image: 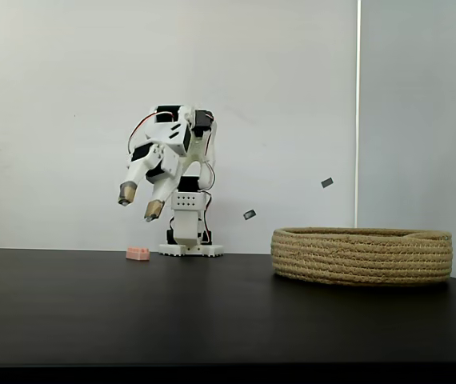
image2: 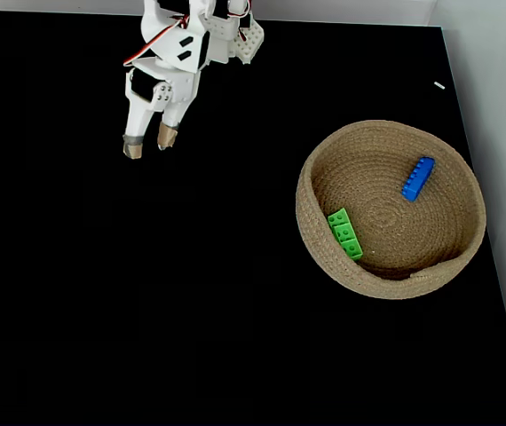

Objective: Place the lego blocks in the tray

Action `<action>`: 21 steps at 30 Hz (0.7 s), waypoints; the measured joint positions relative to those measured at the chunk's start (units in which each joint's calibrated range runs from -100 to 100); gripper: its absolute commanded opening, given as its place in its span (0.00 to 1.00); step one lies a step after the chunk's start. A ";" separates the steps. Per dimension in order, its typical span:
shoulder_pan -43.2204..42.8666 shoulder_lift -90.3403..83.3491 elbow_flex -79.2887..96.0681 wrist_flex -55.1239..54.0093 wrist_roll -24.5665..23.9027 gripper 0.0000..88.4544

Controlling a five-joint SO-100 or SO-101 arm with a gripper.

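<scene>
The claw (image: 141, 202) hangs open and empty above the black tabletop (image: 212, 312), a pink brick (image: 138, 253) below it. The rope tray (image2: 324, 257) well apart holds the green brick (image2: 345, 233) and blue brick (image2: 417, 178). White wall (image: 52, 104) behind.
</scene>
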 measured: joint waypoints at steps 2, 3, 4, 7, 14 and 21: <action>3.34 -0.17 4.07 0.00 -0.24 0.28; 4.32 -0.25 5.57 0.41 -0.68 0.30; 4.48 -0.25 6.10 1.62 -1.03 0.30; 3.99 -0.34 6.01 7.88 -2.39 0.35; 3.01 -2.63 11.05 14.70 -5.23 0.28; 0.90 -6.53 14.23 19.65 -7.33 0.14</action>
